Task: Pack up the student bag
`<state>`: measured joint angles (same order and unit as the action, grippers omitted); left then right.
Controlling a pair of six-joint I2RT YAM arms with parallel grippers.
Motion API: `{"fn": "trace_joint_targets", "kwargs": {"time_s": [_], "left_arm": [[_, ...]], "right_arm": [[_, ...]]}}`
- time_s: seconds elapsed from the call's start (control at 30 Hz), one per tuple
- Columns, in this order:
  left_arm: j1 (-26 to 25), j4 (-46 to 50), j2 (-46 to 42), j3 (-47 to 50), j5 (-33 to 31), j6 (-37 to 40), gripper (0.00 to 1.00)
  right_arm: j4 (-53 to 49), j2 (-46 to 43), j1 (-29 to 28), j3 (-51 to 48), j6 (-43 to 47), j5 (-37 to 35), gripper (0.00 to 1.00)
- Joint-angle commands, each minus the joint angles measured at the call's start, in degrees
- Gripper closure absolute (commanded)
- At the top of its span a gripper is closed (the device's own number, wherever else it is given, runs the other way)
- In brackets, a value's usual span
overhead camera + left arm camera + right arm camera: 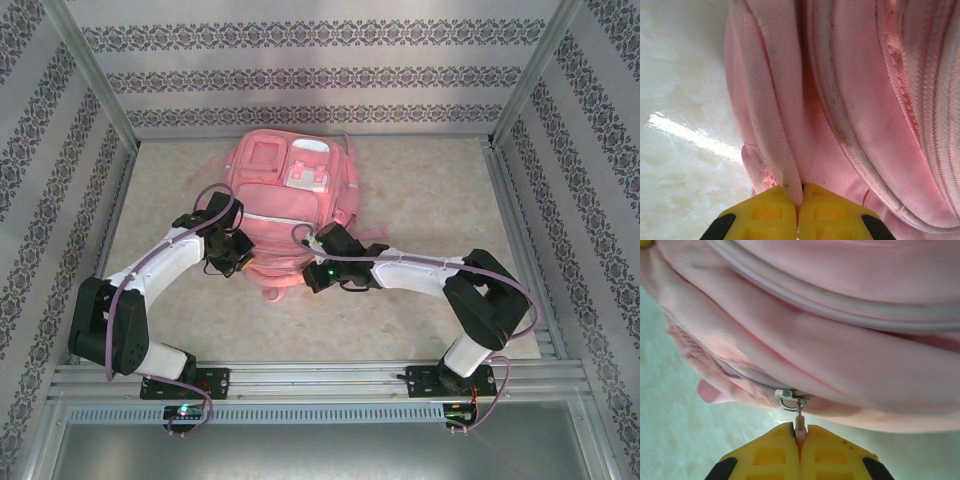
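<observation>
Left fingers (pixel 771 207) pinch a student bag (pixel 290 190) fold — right fingers (pixel 771 447) (arm bent inward) clamp its zipper pull (pixel 799 415).

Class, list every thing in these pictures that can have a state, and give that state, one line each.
student bag: lying flat on the table, front pockets up.
left fingers: shut, pinching a fold of the bag's fabric.
right fingers: shut on the zipper pull.
zipper pull: gripped at its tab end.

Overhead view; wrist close-ups of bag (pixel 285 240)
</observation>
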<state>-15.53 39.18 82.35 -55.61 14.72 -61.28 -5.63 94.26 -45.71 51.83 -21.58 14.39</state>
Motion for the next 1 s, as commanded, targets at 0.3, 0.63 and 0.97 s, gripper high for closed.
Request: {"fn": "trace_joint_targets", "kwargs": {"time_s": [0.3,0.63,0.97], "left_arm": [[3.6,4.2,-2.2,-3.0,-9.8,6.1,0.94],[4.8,4.6,-1.2,-7.1,-3.6,7.2,0.49],[-3.6,9.9,-2.8,-4.7,0.4,-9.4,0.46]], "right_arm": [[-7.1,-2.7,3.3,-2.4,3.9,-1.0,1.0],[-3.5,6.8,-1.7,6.0,0.8,9.5,1.0],[-2.7,9.1,-2.0,8.8,-0.3,6.2,1.0]]}}
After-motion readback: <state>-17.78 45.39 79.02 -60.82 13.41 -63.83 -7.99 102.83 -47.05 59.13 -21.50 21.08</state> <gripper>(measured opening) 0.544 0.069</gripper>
